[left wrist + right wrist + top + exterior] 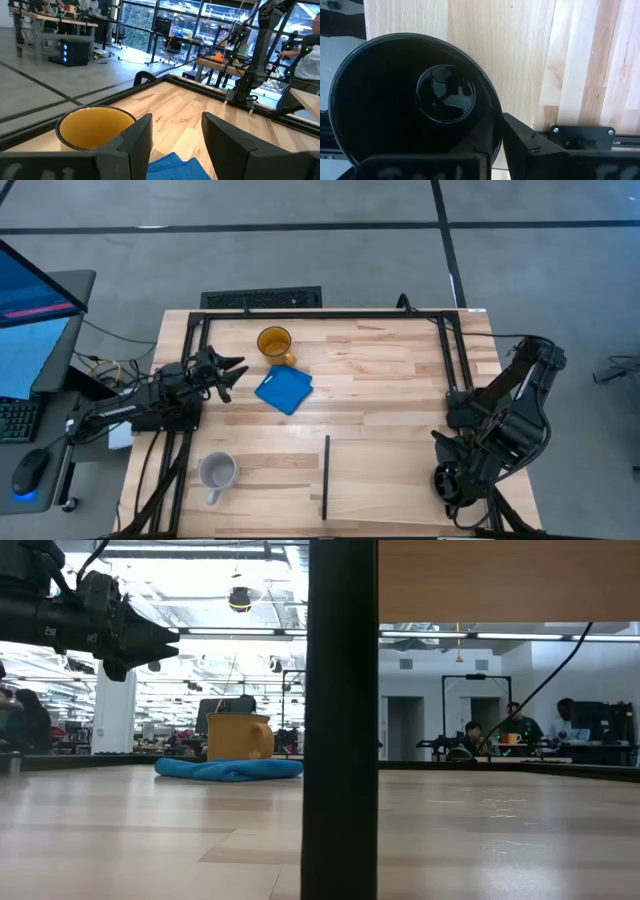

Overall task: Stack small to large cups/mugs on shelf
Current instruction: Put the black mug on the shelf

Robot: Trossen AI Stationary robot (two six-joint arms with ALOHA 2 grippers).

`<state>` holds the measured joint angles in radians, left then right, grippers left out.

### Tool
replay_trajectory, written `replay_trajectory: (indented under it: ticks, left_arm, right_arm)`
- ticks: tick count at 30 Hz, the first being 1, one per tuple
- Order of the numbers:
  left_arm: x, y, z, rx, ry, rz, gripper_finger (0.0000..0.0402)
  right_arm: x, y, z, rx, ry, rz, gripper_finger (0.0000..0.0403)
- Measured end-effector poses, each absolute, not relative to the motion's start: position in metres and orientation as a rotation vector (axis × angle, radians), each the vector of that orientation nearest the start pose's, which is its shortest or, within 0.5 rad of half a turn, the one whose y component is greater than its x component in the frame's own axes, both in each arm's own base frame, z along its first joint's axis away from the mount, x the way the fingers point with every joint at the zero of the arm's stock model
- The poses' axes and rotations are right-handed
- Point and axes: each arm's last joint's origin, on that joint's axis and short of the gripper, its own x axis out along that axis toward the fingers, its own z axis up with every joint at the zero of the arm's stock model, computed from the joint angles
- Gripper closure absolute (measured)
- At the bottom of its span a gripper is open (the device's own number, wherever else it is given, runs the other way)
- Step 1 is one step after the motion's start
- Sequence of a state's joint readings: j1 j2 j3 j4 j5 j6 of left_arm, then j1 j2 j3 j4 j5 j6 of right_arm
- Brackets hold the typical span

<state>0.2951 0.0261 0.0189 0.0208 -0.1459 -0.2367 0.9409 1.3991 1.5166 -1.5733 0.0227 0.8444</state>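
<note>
The amber mug (274, 343) stands upright on its base near the table's far edge, just beyond the flat blue square (284, 389). My left gripper (228, 370) hovers open to their left, fingers pointing at them; in its wrist view the amber mug (92, 130) lies ahead beside the fingers. The grey-white mug (216, 472) stands near the near edge, left of the black divider strip (326, 477). My right gripper (447, 480) is at the near-right corner, shut on the black mug (410, 100). The wooden shelf panel (385, 480) lies right of the strip. My right gripper holds the black mug by its rim (496, 117), one finger (477, 145) inside the mug and the other finger (532, 145) outside, the wall pinched between them. The fingers come from above, pointing down. Its base is lifted clear of the table.
A black metal frame (320, 313) runs along the table's far edge and down both sides. The divider strip (340, 720) stands right in front of the low camera. A monitor, keyboard and mouse sit off the table's left side (30, 350). People sit far behind the table (515, 725).
</note>
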Motion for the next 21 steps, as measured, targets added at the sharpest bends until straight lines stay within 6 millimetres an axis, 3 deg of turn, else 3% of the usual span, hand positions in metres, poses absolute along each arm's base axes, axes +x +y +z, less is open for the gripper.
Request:
replay_trajectory:
  ticks: [21]
  left_arm:
    - [0.0924,0.0325,0.1699,-0.24,-0.068,0.437,0.0239]
  right_arm:
    - [0.1316,0.1794,0.3556,-0.011,1.48,0.13,0.0296]
